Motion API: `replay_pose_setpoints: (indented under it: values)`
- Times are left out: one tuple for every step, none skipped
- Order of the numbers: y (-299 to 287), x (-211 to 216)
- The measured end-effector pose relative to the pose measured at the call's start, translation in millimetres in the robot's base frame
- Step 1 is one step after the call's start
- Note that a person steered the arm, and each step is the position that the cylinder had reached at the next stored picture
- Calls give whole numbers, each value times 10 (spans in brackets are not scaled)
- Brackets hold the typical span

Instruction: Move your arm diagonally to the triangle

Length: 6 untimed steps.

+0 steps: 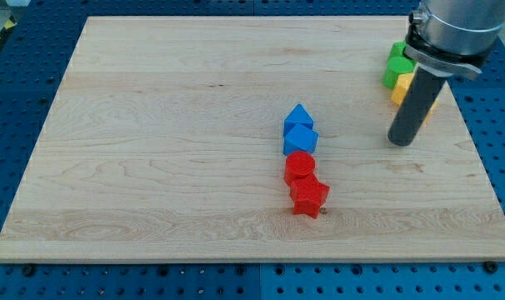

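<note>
Behind my tip (401, 142), half-hidden yellow block (400, 88)

We see a pale wooden board (169, 125) lying on a blue perforated surface (19, 283). Near its centre four small blocks form a touching column: a blue triangular block (297, 115) at 12 o'clock, a blue block (301, 139) below it, then a red round block (300, 167), and a red star-shaped block (309, 197) at 6 o'clock. Toward 2 o'clock, green blocks (394, 67) and yellow blocks (402, 86) cluster, partly hidden.
</note>
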<state>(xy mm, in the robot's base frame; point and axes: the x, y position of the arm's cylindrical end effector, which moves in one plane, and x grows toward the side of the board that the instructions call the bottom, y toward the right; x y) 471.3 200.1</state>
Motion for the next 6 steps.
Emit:
replay_pose_setpoints:
  values:
    - [79,104]
    - [79,104]
    - [79,163]
    - [79,183]
    - [79,183]
    - [109,208]
